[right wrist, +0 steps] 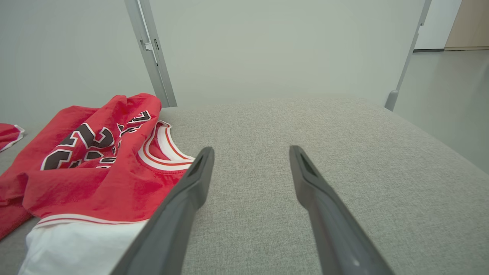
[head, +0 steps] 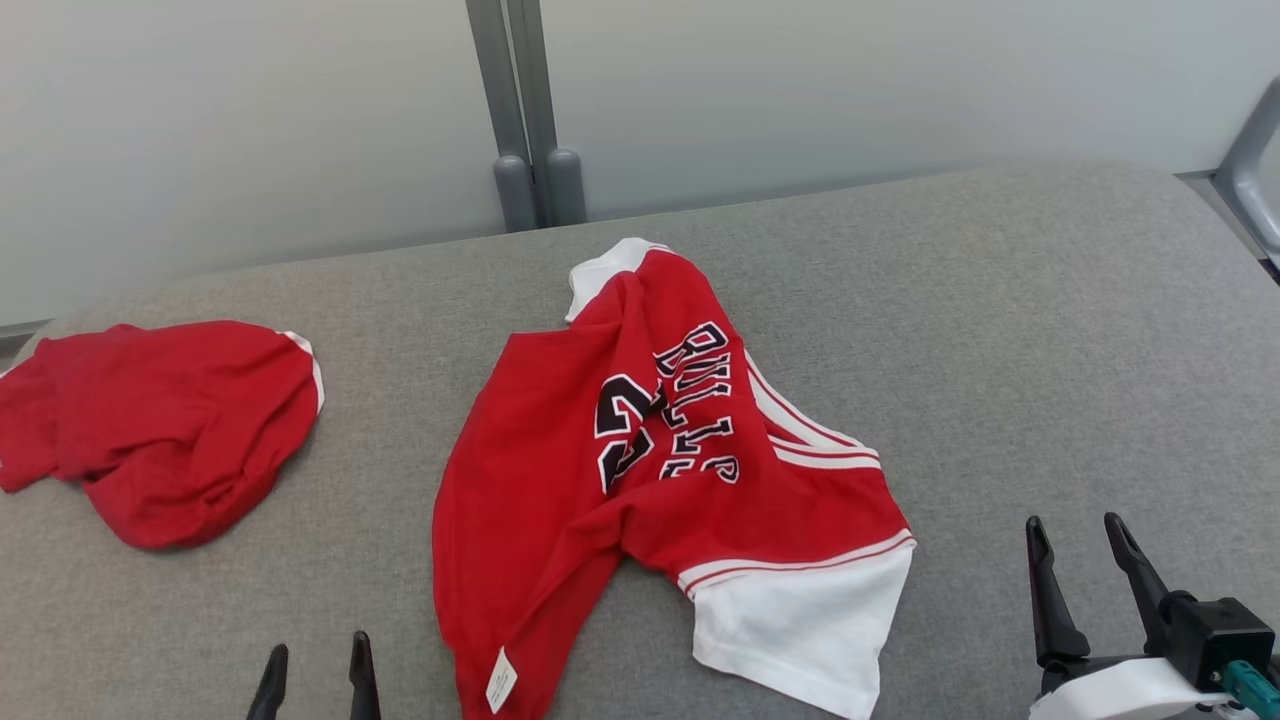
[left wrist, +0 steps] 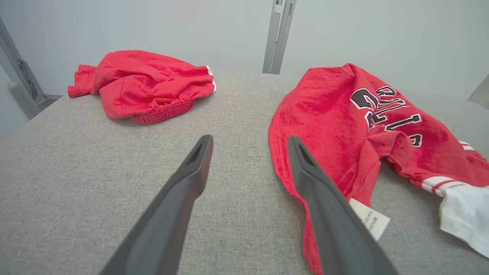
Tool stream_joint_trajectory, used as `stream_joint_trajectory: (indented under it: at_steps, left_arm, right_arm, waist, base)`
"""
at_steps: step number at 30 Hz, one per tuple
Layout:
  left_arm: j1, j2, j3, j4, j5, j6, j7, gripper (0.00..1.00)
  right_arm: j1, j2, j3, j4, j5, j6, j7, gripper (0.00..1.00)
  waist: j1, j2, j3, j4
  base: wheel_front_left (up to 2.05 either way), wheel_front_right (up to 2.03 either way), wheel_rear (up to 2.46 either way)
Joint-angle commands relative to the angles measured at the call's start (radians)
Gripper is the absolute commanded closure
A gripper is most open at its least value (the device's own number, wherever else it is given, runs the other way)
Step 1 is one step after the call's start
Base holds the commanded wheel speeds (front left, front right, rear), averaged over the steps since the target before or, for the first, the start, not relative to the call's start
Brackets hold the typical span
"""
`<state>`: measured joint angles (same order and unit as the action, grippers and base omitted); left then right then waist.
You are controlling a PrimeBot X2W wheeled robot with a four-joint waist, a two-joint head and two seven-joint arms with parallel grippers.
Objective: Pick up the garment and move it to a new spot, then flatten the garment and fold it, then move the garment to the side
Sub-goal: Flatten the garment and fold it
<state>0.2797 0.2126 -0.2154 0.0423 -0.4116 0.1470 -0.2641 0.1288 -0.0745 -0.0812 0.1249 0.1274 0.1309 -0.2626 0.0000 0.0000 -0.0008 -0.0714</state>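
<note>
Jersey (head: 650, 470): crumpled mid-bench (head: 1050, 330), long axis near-to-far | left fingers (head: 362, 675): apart, empty, tagged hem just to their right, so your nearer arm | right fingers (head: 1045, 590): apart, empty, white sleeve to their left

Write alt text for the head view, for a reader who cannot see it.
A crumpled red and white jersey lies in the middle of a grey padded surface, lettering up. A second red garment sits bunched at the left. The left gripper and right gripper are open and empty near the bottom edge.
</note>
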Motion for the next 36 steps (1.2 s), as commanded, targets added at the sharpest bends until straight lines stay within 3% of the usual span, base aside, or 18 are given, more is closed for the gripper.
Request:
stream_joint_trajectory:
  at_steps: [1, 5, 8, 11, 30, 33, 36]
  left_arm:
    - [0.01, -0.03, 0.041, -0.021, 0.031, -0.023, 0.0, 0.0]
    - [0.021, -0.121, 0.16, -0.044, 0.092, -0.117, 0.0, 0.0]
    - [0.026, -0.149, 0.209, -0.035, 0.131, -0.191, 0.0, 0.0]
    - [0.02, -0.16, 0.247, -0.022, 0.149, -0.224, 0.0, 0.0]
    - [-0.039, -0.162, 0.204, 0.024, 0.178, -0.267, 0.0, 0.0]
    - [-0.028, -0.162, 0.179, 0.021, 0.171, -0.271, 0.0, 0.0]
    - [-0.017, -0.162, 0.125, 0.018, 0.167, -0.276, 0.0, 0.0]
  right_arm:
    - [0.012, -0.008, -0.001, -0.006, -0.009, 0.0, -0.003, 0.0]
    - [0.014, -0.009, -0.016, -0.01, -0.016, 0.0, -0.003, 0.0]
    - [0.018, -0.005, -0.029, -0.013, -0.029, 0.0, -0.003, 0.0]
    - [0.016, 0.003, -0.039, -0.017, -0.046, 0.0, -0.003, 0.0]
    - [-0.005, 0.02, -0.008, -0.025, -0.044, 0.0, -0.003, 0.0]
    - [0.0, 0.022, 0.028, -0.036, -0.019, 0.0, -0.003, 0.0]
    - [0.02, 0.009, 0.103, 0.032, -0.003, 0.0, -0.003, 0.0]
  waist:
    - [0.0, 0.0, -0.015, 0.016]
    - [0.0, 0.0, -0.038, 0.038]
    - [0.0, 0.0, -0.057, 0.052]
    - [0.0, 0.0, -0.066, 0.068]
    - [0.0, 0.0, -0.04, 0.067]
    - [0.0, 0.0, -0.041, 0.059]
    - [0.0, 0.0, -0.038, 0.056]
  base:
    - [0.0, 0.0, 0.0]
    - [0.0, 0.0, 0.0]
    - [0.0, 0.0, 0.0]
    - [0.0, 0.0, 0.0]
    - [0.0, 0.0, 0.0]
    - [0.0, 0.0, 0.0]
    - [0.0, 0.0, 0.0]
